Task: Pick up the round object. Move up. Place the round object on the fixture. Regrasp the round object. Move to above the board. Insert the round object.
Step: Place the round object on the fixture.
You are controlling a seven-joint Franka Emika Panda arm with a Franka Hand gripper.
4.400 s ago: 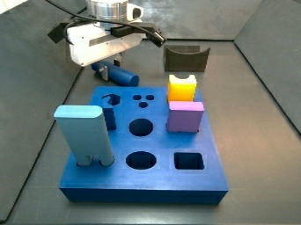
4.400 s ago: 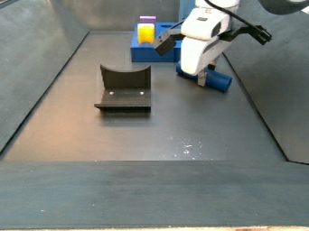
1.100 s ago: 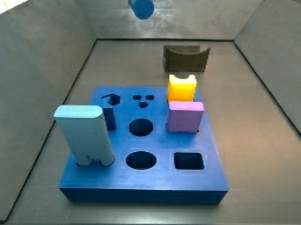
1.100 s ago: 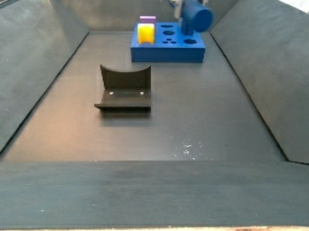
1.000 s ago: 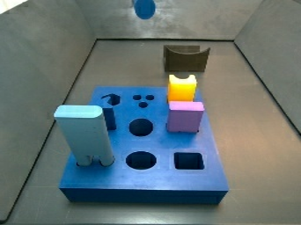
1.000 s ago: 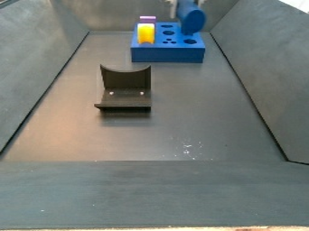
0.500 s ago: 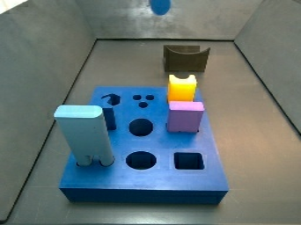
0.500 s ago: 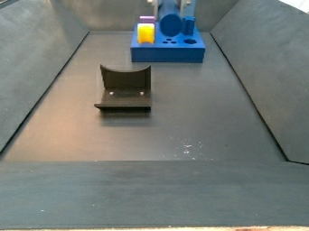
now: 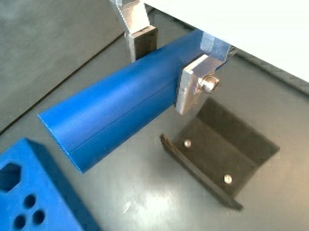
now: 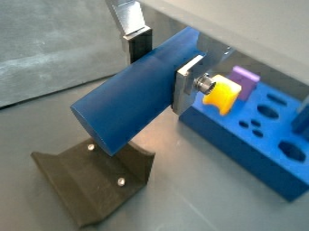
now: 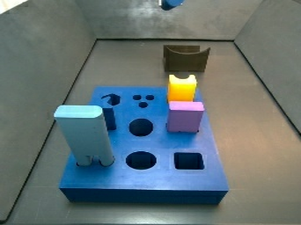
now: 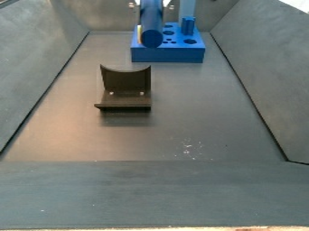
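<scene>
One dark blue round object, a plain flat-ended cylinder, hangs clamped crosswise in the gripper above the fixture, board off to one side holding a yellow peg.

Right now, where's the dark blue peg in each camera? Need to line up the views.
Wrist view: round object across the centre, clamped between the gripper fingers, above the fixture.
Wrist view: round object centre, above the fixture.
Side view: only its tip at the top edge.
Side view: round object top centre, held in the air.
Shared landmark: the fixture, also at and.
</scene>
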